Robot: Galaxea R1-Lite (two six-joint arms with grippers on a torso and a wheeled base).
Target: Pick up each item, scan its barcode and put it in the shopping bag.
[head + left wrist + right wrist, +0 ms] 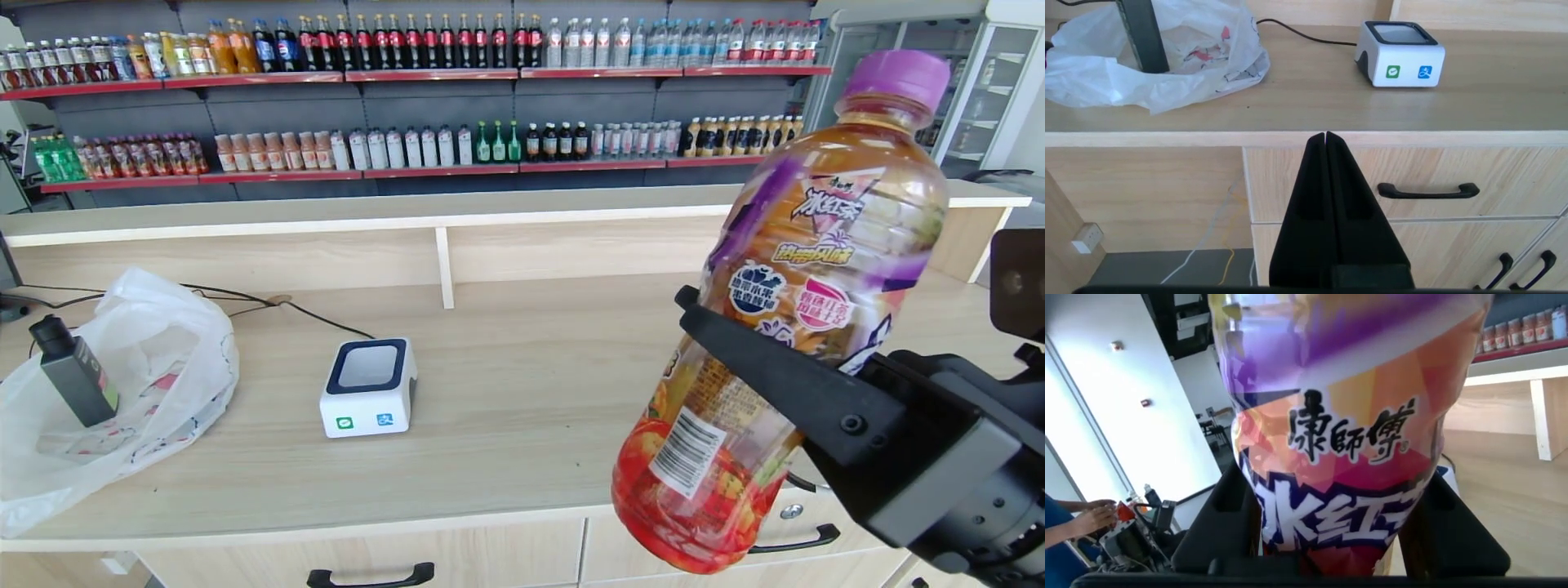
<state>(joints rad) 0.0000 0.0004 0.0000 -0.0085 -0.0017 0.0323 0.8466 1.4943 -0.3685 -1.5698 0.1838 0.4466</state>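
My right gripper [759,343] is shut on a tea bottle [784,327] with a purple cap and an orange and purple label, held high above the counter's right side and tilted, barcode facing my head camera. The same bottle [1343,433] stands close in the right wrist view between dark fingers [1212,527]. A white barcode scanner [369,388] with a dark glass top sits mid-counter, also the scanner [1400,53]. The white plastic shopping bag [155,359] lies at the left with a dark grey bottle [73,371] standing in it. My left gripper [1325,139] is shut and empty, below the counter edge before the drawers.
A black cable [245,298] runs from the scanner behind the bag. The counter [531,392] has a raised back ledge [441,216]. Drawers with black handles [1427,192] sit under the front edge. Shelves of drinks [408,98] line the wall behind.
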